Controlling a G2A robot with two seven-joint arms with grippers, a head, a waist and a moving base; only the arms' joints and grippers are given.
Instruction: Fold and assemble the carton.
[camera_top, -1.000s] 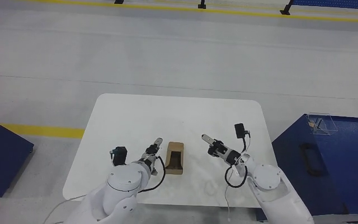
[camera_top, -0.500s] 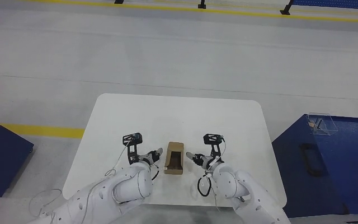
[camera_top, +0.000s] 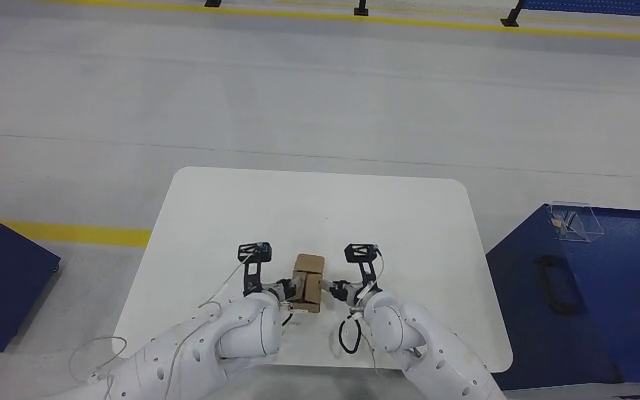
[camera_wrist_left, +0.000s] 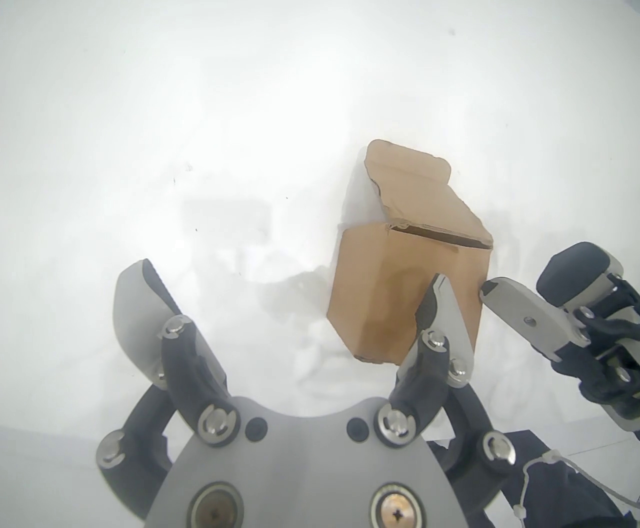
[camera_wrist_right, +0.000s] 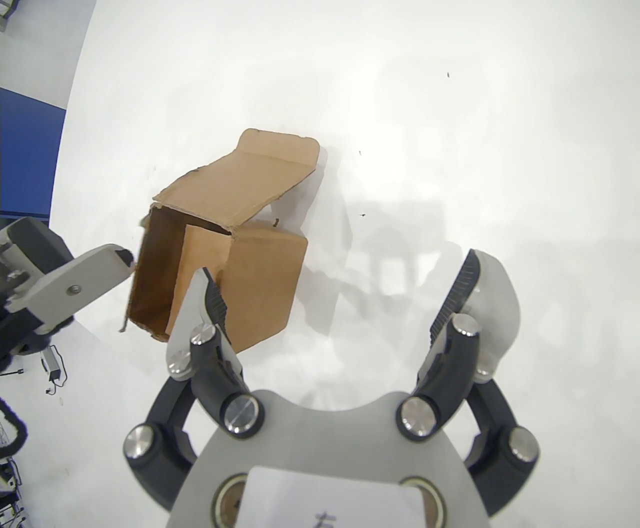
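Squarely between the two grippers, inside neither: carton (camera_top: 308, 281), on the table (camera_top: 400, 205) near the robot's edge. From above, long axis pointing away from the robot, short axis spanning from arm to arm. Flap (camera_wrist_right: 272, 167) at the far end, sticking out, not yet tucked. One face open, dark inside, on the side nearest the left arm's fingertip.

Left gripper (camera_wrist_left: 290, 270) spread wide, gripping nothing. Inner finger (camera_wrist_left: 444, 312) right by the carton's left side, outer finger (camera_wrist_left: 145, 305) out over bare table. So beside the carton, not around it. Same story opposite: right gripper (camera_wrist_right: 337, 265) spread wide, holding nothing, one finger by the carton's right side, the other well clear of it. Pressing or merely close: cannot tell for the near finger from either wrist view. Looks, though, like each arm's fingertip meeting a carton edge when viewed from the opposite wrist.

Both arms about equally near, one to each side. Judging by that, probably a squeeze across the short axis, one finger per side, to square up the walls, rather than a pinch by a single gripper. Calls for an even push from both; with a lopsided one, likely to skid sideways or twist on the smooth table. Flap reachable only from past the far end, beyond both grippers as placed.
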